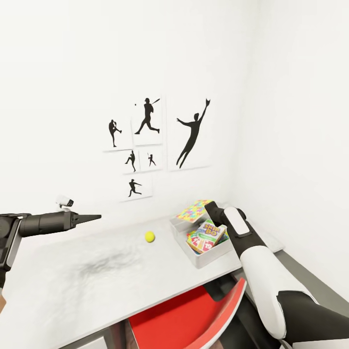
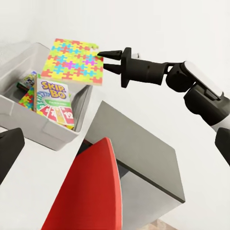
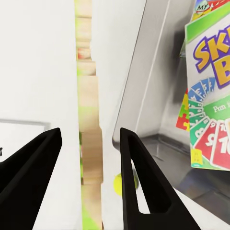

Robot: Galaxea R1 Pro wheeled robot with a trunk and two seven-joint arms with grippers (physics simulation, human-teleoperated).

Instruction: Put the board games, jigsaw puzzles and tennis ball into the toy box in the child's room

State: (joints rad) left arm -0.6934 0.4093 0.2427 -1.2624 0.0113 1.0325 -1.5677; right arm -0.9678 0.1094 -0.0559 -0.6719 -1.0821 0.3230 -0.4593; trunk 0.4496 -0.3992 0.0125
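Observation:
The tennis ball (image 1: 150, 236) (image 3: 117, 185) lies on the pale table (image 1: 72, 281), left of the grey toy box (image 1: 206, 258) (image 2: 48, 134). Inside the box a SKIP-BO board game (image 1: 209, 234) (image 2: 53, 101) (image 3: 211, 91) leans on other bright items. A jigsaw puzzle (image 1: 192, 211) (image 2: 74, 62) (image 3: 88, 110) is tilted in the air above the box. My right gripper (image 1: 212, 211) (image 2: 103, 61) (image 3: 91, 134) is open, its fingers on either side of the puzzle's edge. Over the table's left end, my left gripper (image 1: 94, 217) hovers open and holds nothing.
A red chair (image 1: 184, 315) (image 2: 91, 191) is tucked under the table's front edge. To the right of the table stands a lower dark grey cabinet (image 1: 303, 276) (image 2: 139, 148). Baseball silhouette posters (image 1: 148, 145) hang on the white wall behind.

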